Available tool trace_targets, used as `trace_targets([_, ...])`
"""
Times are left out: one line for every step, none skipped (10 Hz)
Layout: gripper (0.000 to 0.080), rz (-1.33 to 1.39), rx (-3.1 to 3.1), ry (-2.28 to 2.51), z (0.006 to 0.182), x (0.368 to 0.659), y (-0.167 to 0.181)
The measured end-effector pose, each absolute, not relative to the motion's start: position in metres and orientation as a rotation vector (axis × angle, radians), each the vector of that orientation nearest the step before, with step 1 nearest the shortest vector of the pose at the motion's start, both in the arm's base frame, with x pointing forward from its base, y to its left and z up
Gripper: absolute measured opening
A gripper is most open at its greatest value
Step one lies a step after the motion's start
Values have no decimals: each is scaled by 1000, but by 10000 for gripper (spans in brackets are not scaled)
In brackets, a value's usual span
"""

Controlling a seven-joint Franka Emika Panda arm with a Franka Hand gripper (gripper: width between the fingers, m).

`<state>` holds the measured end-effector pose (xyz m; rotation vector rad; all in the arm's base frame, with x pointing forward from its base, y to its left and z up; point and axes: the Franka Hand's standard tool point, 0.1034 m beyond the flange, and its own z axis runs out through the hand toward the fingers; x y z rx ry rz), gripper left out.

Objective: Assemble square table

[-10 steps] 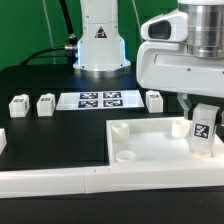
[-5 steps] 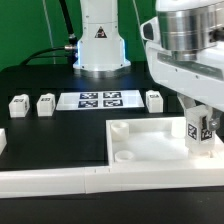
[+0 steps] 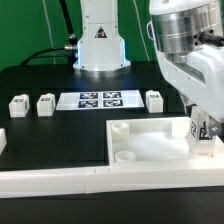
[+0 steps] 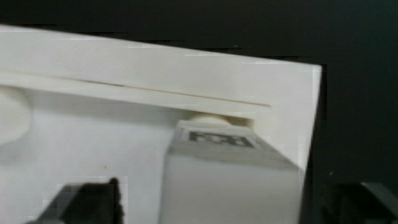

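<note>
Pincer (image 4: 226, 198) has spread wide, releasing leg block (image 4: 221, 160) upright in tabletop (image 3: 160, 150) corner

leg block (image 3: 203, 133) upright in tabletop (image 3: 160, 150) corner at exterior view's right, marker board (image 3: 98, 100) behind, three leg blocks (image 3: 18, 103) (image 3: 46, 103) (image 3: 154, 100) flanking it

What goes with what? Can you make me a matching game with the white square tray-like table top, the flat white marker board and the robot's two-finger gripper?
Things:
1. white square tray-like table top
2. flat white marker board
3. two-finger gripper

States:
A. lies on the black table with small white leg blocks on both sides
B. open, fingers either side of an upright white leg block
C. has that upright leg block standing in one of its corners

Pairs: 1-C, 2-A, 3-B
</note>
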<state>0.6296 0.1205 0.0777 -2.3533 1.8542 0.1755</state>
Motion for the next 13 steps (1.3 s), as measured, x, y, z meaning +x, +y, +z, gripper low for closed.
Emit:
trace_targets([625,141,-2500,1686,78,628,128])
trace_targets([642,99,-2695,1373,80,628,131])
trace_targets([648,101,-2696,1365,79,628,129])
trace_targets([648,90,-2759,1233,79,629,127])
trace_targets([649,80,-2817,1087,79,629,126])
trace_targets([649,48,-2928,770,80,632,120])
trace_targets([649,20,-2985,574,80,634,118])
trace_targets([649,-18,-3027,386,80,636,119])
trace_targets([564,-13,-3015,456,80,635,119])
trace_targets([564,-14,-3016,457,80,635,118])
trace_targets([430,-11,-3006,502,80,635,119])
trace_targets([430,-3,-2988,621,80,635,117])
trace_targets([294,4,-2965,727,79,635,116])
